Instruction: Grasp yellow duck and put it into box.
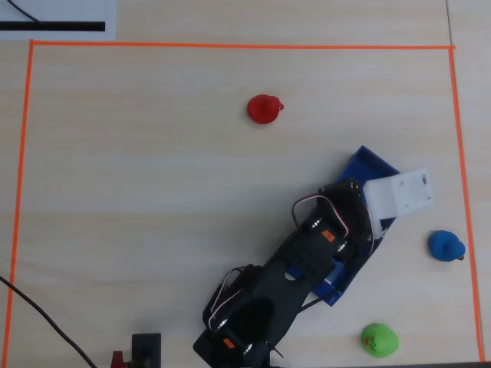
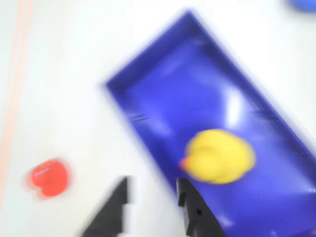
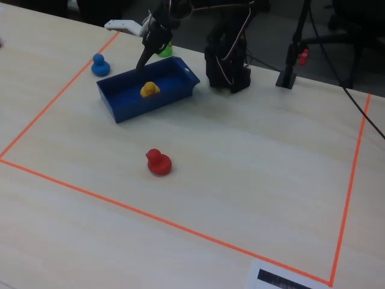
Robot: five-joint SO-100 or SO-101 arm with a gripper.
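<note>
The yellow duck [image 2: 219, 155] lies on the floor of the dark blue box [image 2: 148, 101], its orange beak toward the left in the wrist view. The fixed view shows the yellow duck [image 3: 150, 89] near the middle of the box [image 3: 129, 111]. My gripper [image 2: 153, 182] is open and empty, its two dark fingers apart, one over the table and one over the box's edge. It hangs just above the duck in the fixed view, gripper [image 3: 144, 61] pointing down. From overhead the arm [image 1: 322, 245] covers most of the box [image 1: 370, 163] and hides the duck.
A red duck [image 1: 265, 109] stands out on the table, a blue duck [image 1: 445, 245] beside the box and a green duck [image 1: 379, 339] near the arm's base. Orange tape [image 1: 230, 46] frames the work area. A black stand [image 3: 293, 57] rises behind.
</note>
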